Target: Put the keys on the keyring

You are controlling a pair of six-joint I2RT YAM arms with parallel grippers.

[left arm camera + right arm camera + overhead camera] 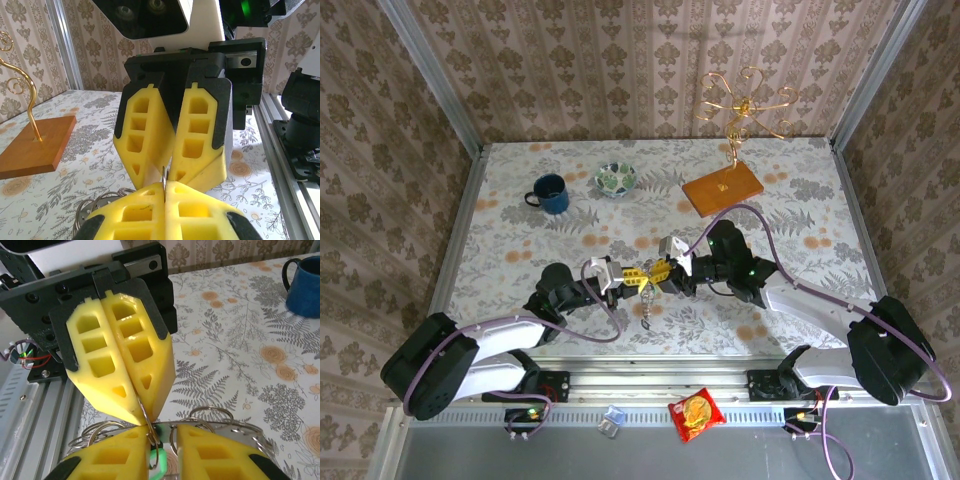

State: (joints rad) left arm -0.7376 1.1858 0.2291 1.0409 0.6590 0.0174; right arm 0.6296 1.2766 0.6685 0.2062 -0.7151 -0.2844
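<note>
Green-headed key (pixel 156 461) sits mostly hidden within the right end effector's (pixel 161 440) grip.

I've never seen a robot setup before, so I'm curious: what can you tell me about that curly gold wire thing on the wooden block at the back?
The gold wire stand is a thin, shiny, metal-looking stem that rises upright and branches into several arms ending in curled spirals. It is set in a flat rectangular orange-brown wooden base, which lies on the floral table at the far right, close to the papered back wall. Nothing hangs on its arms.
</note>
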